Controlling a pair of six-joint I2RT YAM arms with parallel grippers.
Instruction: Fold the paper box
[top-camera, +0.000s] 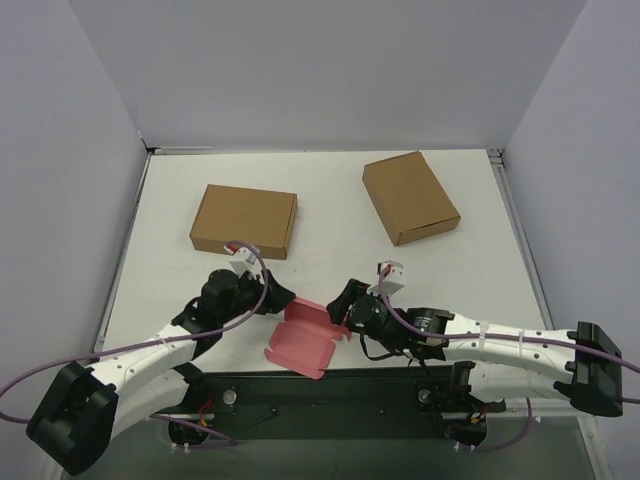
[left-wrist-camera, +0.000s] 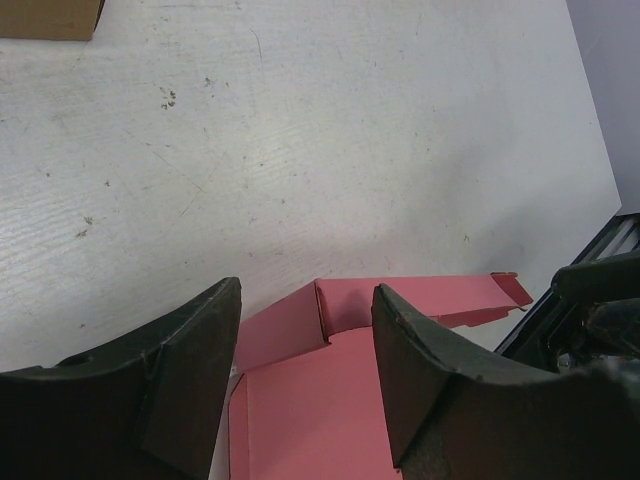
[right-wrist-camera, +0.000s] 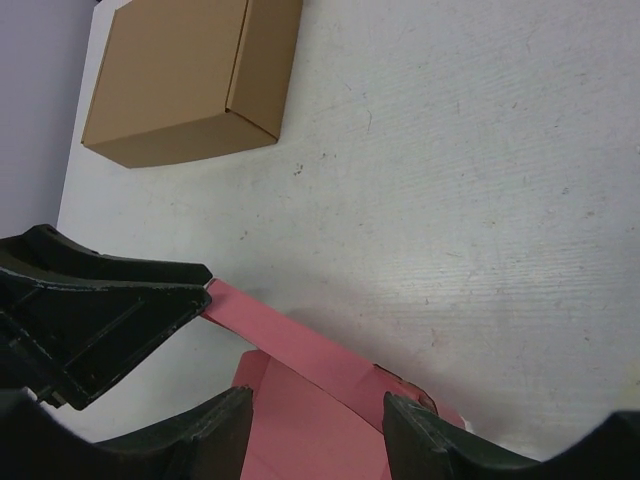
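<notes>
Brown cardboard box, flat and rectangular (top-camera: 244, 220), is lying on the left half of the white table (top-camera: 330, 250), well behind the arms. In front of it the left arm is reaching inward, bringing the left gripper (left-wrist-camera: 308, 292) to the left edge of the pink thin-card paper box (top-camera: 305, 340). Its two black fingers (left-wrist-camera: 190, 380) are standing apart, with nothing pinched between them; in the left wrist view pink card is showing through the gap, one short wall panel (left-wrist-camera: 285, 330) standing up just beside the left-hand finger. Whether that finger is pressing the panel I cannot tell.

The paper box is sitting partly opened out at the near edge of the table, midway between the two arms, its base panel lying flat and its side flaps tilting upward. A long pink strip (right-wrist-camera: 300, 345) is running along its far side — in the right wrist view one end of it is meeting the tip of the left gripper.

On the other side, the right gripper (right-wrist-camera: 318, 398) is hovering at the box's right edge. Its fingers (right-wrist-camera: 430, 440) are likewise spread wide, pink card showing between them, gripping nothing that I can see.

Farther right and toward the back, a second brown cardboard box (top-camera: 410, 197) is resting at an angle — well apart from the pink one.
</notes>
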